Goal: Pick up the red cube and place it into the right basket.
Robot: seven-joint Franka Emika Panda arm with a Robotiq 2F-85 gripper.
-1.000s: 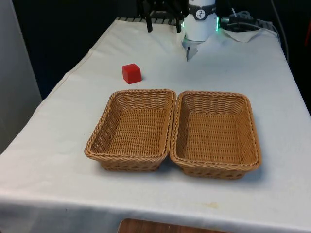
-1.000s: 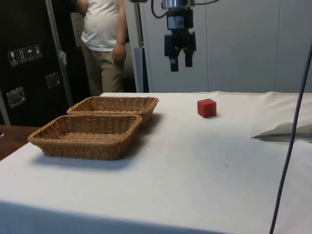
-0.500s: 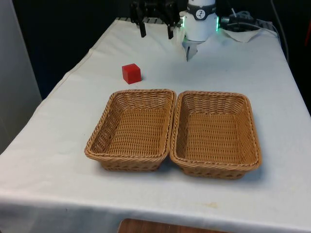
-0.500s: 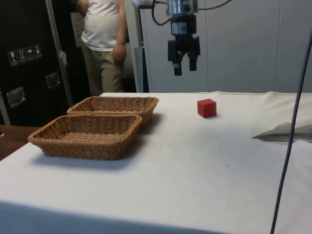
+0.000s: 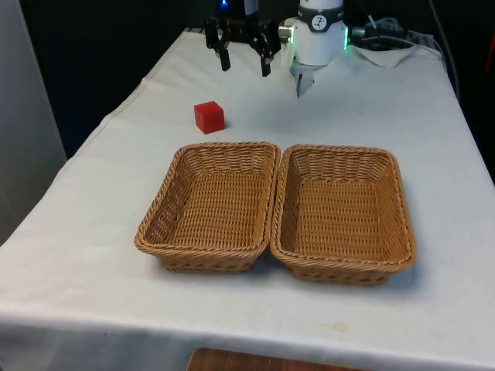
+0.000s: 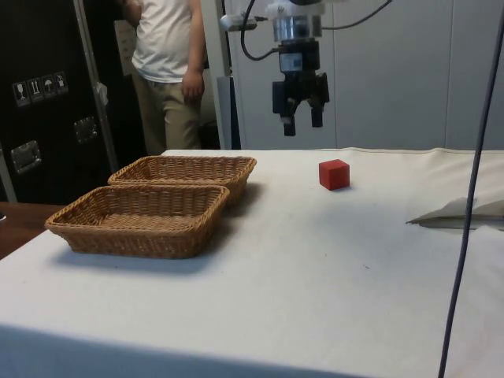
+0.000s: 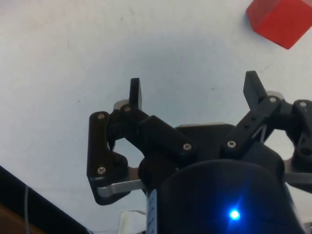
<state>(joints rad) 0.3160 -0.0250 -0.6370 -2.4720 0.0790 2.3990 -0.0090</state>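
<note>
— Red cube [image 5: 209, 117], where is it?
— On the bench [image 5: 116, 193], beside the left basket's [image 5: 210, 205] far end.
— And the gripper [image 5: 244, 62]?
— High up past the cube, fingers wide, holding nothing.

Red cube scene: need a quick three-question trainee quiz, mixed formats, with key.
1. True or false: the red cube lies inside a basket.
2. The gripper is: A) shut on the cube, B) open in the air above the cloth, C) resting in the right basket.
3. Fill in: the two baskets are ____ of any objects.

Key: 1 false, it sits on the white cloth beyond the left basket. 2 B. 3 empty.
</note>
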